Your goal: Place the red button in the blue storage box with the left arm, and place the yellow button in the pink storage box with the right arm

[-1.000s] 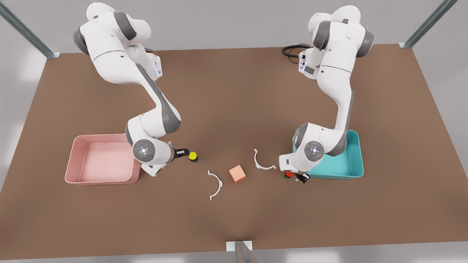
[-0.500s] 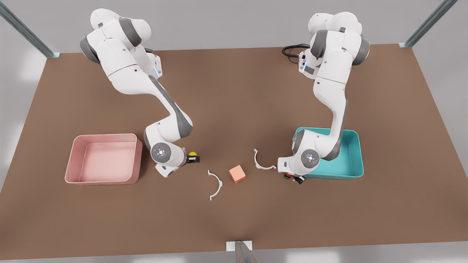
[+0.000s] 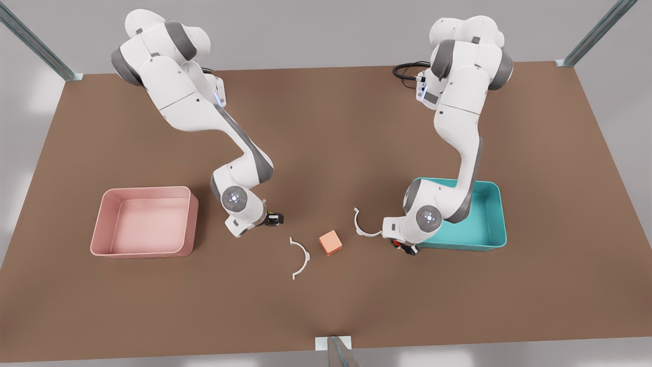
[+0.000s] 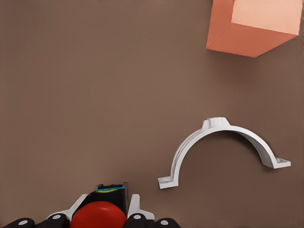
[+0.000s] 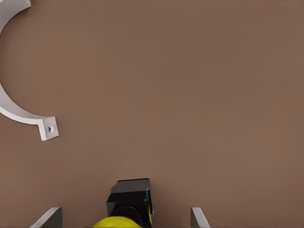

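Red button (image 4: pixel 98 215) betw. left jaws.

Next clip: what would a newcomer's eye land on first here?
The two white arms bent low over the brown table. The left gripper sits around the red button beside the blue box, and the right gripper straddles the yellow button, some way from the pink box. Between them lie an orange cube and two white half-ring clamps.
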### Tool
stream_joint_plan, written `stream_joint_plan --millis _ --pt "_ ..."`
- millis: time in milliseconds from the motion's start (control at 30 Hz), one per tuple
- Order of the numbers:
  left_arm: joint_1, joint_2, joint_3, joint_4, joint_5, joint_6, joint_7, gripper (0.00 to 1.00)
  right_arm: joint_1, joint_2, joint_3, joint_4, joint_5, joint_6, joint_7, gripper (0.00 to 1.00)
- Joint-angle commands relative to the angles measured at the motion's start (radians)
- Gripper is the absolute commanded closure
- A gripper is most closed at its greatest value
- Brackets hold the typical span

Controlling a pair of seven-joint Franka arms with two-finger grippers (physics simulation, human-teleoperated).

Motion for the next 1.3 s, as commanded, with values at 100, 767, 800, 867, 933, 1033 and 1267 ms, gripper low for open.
stream_joint_plan --millis 100,767,800,867,933,1033,1267 --pt "0.014 -0.184 0.001 -0.057 -0.005 -0.104 0.021 0.45 0.0 0.006 0.0 -0.037 -0.037 0.131 0.086 0.0" --pt "0.225 -0.564 0.008 -0.492 -0.017 -0.227 -0.131 0.0 0.017 0.001 0.008 -0.147 -0.103 0.259 0.089 0.0" --pt "0.23 -0.564 0.009 -0.352 -0.011 -0.43 -0.228 0.0 0.017 0.001 0.008 -0.147 -0.103 0.259 0.089 0.0" --pt "0.23 -0.558 0.058 -0.023 0.021 -0.719 -0.387 0.0 0.017 0.001 0.014 -0.152 -0.103 0.261 0.089 0.0" --pt "0.23 -0.598 0.064 0.06 0.034 -0.733 -0.611 0.0 0.014 0.007 0.014 -0.153 -0.111 0.269 0.087 0.0" --pt "0.255 -0.666 0.058 0.06 0.037 -0.736 -0.628 0.0 0.008 0.017 0.012 -0.153 -0.16 0.285 0.076 0.0" --pt "0.258 -0.653 0.06 0.063 0.033 -0.736 -0.619 0.0 0.002 0.007 0.012 -0.141 -0.277 0.282 0.067 0.04"
